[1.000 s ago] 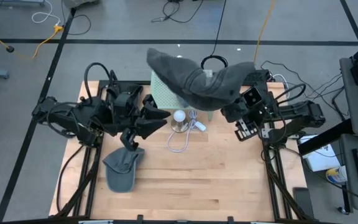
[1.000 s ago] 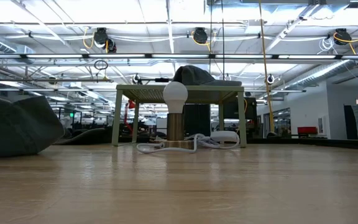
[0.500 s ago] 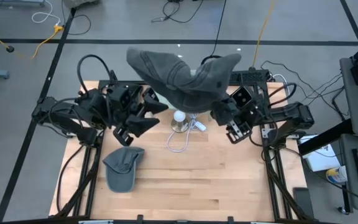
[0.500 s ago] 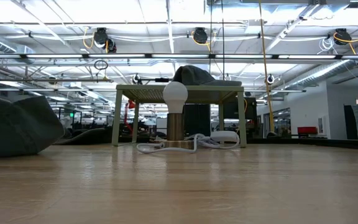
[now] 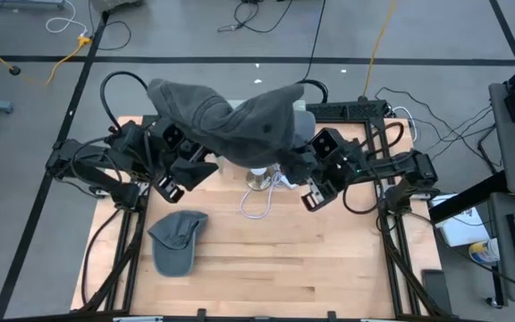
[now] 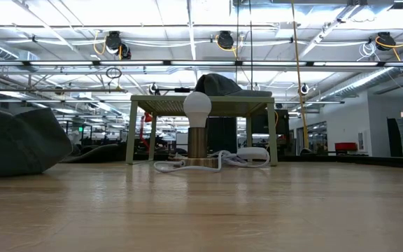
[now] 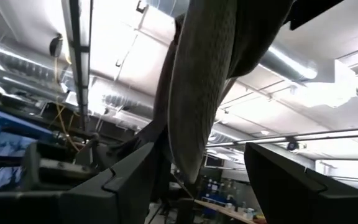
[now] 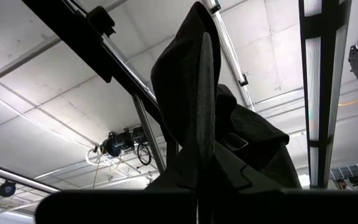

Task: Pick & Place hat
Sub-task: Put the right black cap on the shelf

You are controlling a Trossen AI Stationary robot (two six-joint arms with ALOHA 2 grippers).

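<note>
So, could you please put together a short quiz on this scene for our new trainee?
1. True or false: the grey cap lying on the table has no gripper touching it.
2. Which gripper clamps the raised grey hat? A) left gripper B) right gripper C) neither
3. In the low view, what stands right behind the bulb lamp?

Key:
1. True.
2. B. The left gripper is open, with fabric hanging between its fingers.
3. A small green stand with another cap on top.
</note>
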